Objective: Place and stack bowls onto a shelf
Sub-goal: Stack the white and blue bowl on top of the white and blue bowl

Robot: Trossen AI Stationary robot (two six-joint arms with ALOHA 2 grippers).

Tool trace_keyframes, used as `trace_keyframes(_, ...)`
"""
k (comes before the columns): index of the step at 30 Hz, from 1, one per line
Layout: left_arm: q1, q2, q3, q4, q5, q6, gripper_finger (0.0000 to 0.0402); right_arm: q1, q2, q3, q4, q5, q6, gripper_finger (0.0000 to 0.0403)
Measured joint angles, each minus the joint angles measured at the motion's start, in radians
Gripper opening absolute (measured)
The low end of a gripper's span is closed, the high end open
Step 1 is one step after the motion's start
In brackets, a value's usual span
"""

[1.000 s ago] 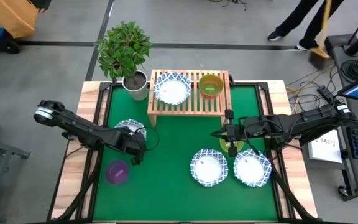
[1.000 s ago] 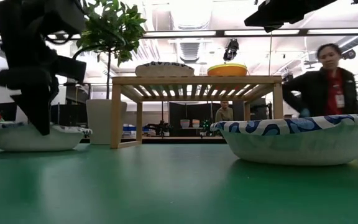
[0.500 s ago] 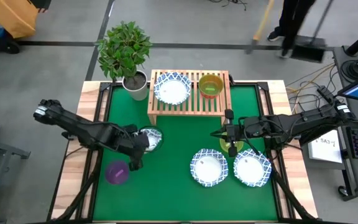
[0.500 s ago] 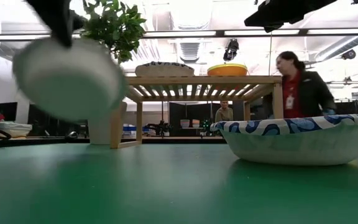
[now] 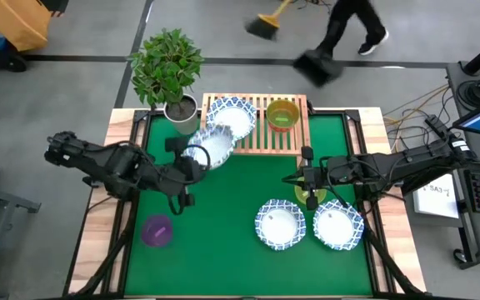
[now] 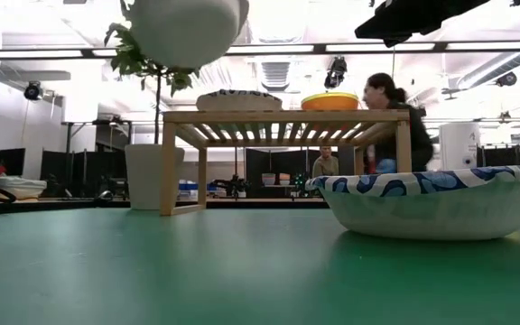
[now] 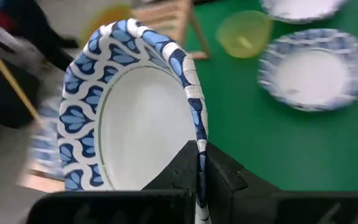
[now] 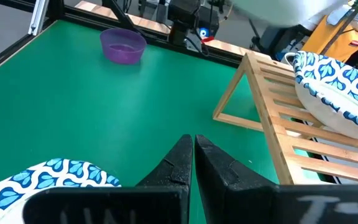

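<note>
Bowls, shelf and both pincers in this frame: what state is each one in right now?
Left pincer: shut on the carried bowl's rim.
Carried bowl: in the air, tilted, by the shelf's front edge.
Shelf bowl: resting on the shelf.
Yellow bowl: resting on the shelf.
Shelf: upright.
Two patterned bowls: on the mat, unstacked.
Purple bowl: on the mat.
Right pincer: shut, empty.

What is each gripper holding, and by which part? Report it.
The left gripper pinches a white bowl by its blue rim, lifted near the shelf. The right gripper is shut and holds nothing.
</note>
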Motion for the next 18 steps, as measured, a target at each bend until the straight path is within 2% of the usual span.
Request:
trace_keyframes(8,0.205,0.030,-0.002,0.113,-0.024,0.242,0.0000,0.000,0.000,0.000,0.000,0.000,-0.008,0.0009)
trace_keyframes(14,0.361,0.088,-0.002,0.165,0.065,0.325,0.0000,0.000,0.000,0.000,-0.001,0.000,-0.008,0.0009)
trace_keyframes(18,0.427,0.133,-0.003,0.178,0.069,0.353,0.0000,0.000,0.000,0.000,-0.001,0.000,-0.008,0.0009)
